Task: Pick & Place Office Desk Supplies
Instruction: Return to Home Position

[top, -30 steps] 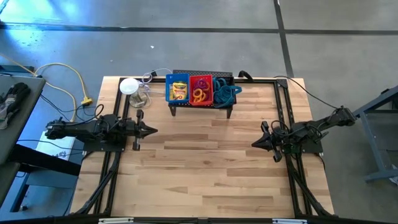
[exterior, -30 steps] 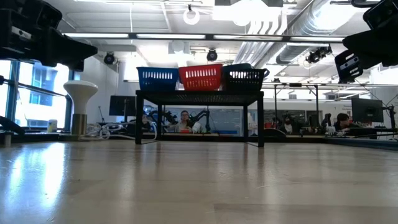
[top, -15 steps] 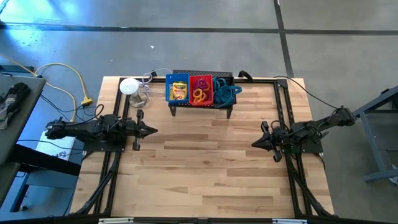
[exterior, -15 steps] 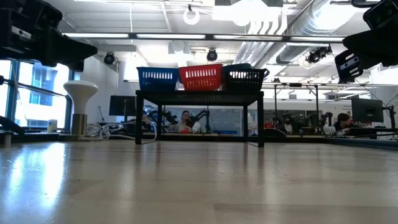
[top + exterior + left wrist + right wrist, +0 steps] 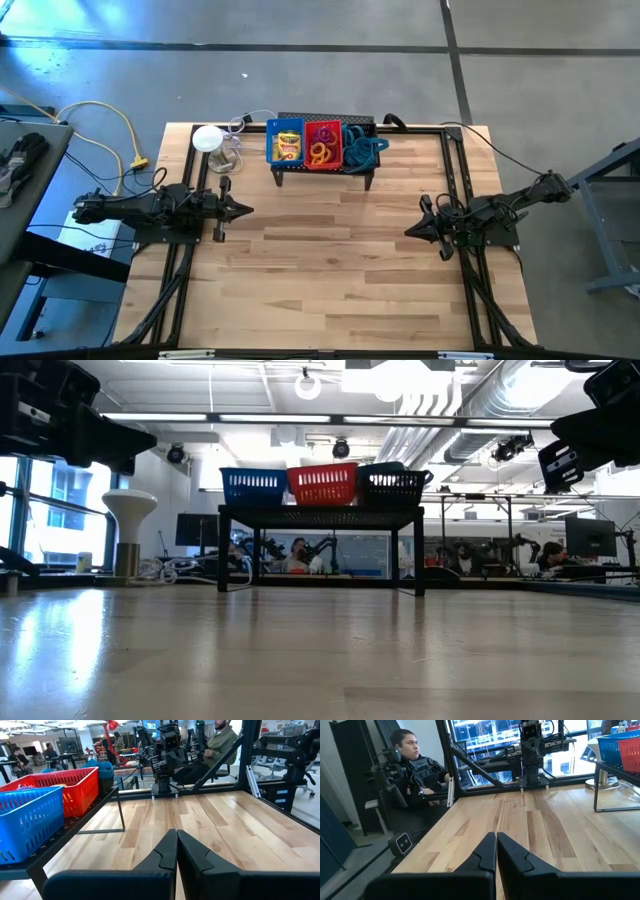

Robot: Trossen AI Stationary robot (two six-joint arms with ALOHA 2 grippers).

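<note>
Holding the left gripper (image 5: 246,210) low at the left side of the table (image 5: 330,285), fingers pressing together on nothing, and the right gripper (image 5: 410,231) at the right side, likewise closing on nothing, both pointing inward. From above, showing yellow boxes (image 5: 287,146) lying in the blue bin (image 5: 253,487), rings (image 5: 320,152) in the red bin (image 5: 323,485), and bluish cords (image 5: 363,150) in the black bin (image 5: 394,484), all sitting on the mesh rack (image 5: 320,512) at the far edge. Looking level across the table: bins standing side by side atop the rack, walls hiding the contents. Looking from the left wrist: dark fingers (image 5: 167,856) touching along their length, blue and red bins sitting on the rack nearby. Looking from the right wrist: fingers meeting above the wood, a person (image 5: 412,767) sitting beyond the table.
</note>
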